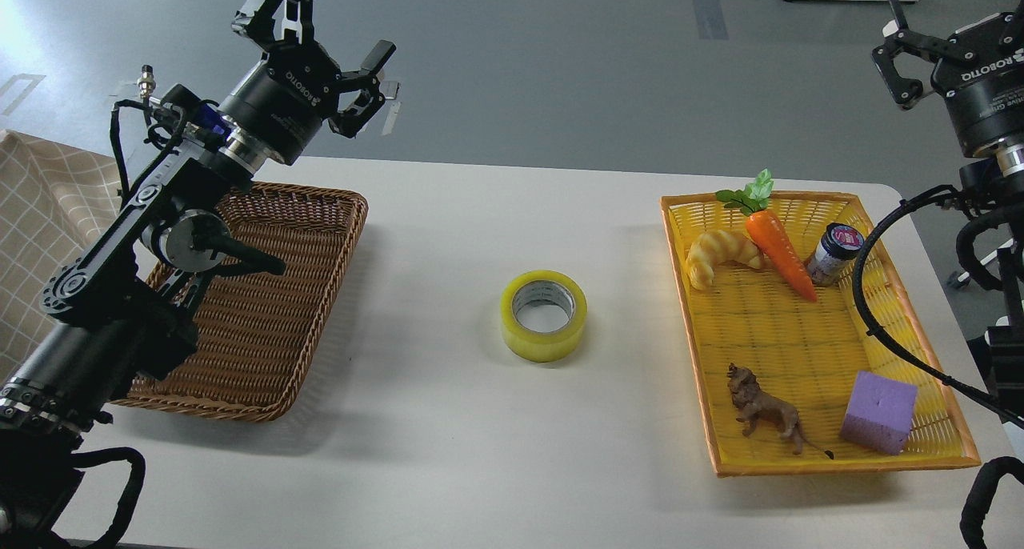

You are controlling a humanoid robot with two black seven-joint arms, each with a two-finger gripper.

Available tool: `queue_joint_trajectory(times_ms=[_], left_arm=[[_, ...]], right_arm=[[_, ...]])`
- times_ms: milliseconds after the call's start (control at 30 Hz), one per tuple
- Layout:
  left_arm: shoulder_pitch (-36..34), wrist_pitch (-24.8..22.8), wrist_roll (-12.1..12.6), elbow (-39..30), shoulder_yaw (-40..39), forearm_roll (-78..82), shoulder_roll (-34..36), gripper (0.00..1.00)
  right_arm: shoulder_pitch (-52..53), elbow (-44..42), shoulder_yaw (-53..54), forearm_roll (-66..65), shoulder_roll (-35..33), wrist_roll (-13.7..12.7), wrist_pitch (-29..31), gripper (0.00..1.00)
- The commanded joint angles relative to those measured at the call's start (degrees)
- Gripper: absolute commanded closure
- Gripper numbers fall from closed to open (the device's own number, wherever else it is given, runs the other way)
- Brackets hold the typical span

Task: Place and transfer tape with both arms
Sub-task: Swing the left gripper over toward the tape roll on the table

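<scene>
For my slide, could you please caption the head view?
Yellow tape lies on the table between two baskets, both end effectors raised and empty.

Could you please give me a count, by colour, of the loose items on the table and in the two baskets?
Yellow: 2, the tape on the table and the croissant
Orange: 1, the carrot
Brown: 1, the lion figure
Purple: 1, the foam cube
Dark: 1, the small jar
Total: 6

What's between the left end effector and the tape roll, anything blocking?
Nothing visible. The tape lies alone on bare table between the baskets. The left end effector, open, hangs raised above the wicker basket; that basket sits left of the tape, apart from it.
</scene>
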Motion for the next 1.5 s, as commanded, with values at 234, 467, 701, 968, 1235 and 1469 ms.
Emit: queue_joint_trajectory(times_ms=[234,467,701,968,1235,1469], left_arm=[[-1.17,0.01,0.31,-8.62,0.69,24.01,1.62,0.02],[-3.63,0.01,0.49,-12.14,7.45,29.47,5.13,0.02],[-6.79,0.93,0.75,-12.4,16.16,43.95,5.58,0.02],[-9.6,1.38,9.71,-12.75,24.33,58.65,4.52,0.02],[-16.37,1.38,13.67,-12.67,39.7,64.09,3.82,0.02],[-16.55,1.38,13.76,-12.49,43.5,69.19,3.12,0.02]], right_arm=[[-7.02,0.26,6.66,0.51,1.0,0.15,0.02,0.0],[-9.22,0.26,7.19,0.51,1.61,0.15,0.02,0.0],[-9.66,0.61,7.72,0.51,1.53,0.15,0.02,0.0],[-9.83,1.58,7.72,0.51,1.62,0.15,0.02,0.0],[-10.01,1.49,7.72,0.51,1.7,0.24,0.02,0.0],[-10.8,1.49,7.72,0.51,1.88,0.15,0.02,0.0]])
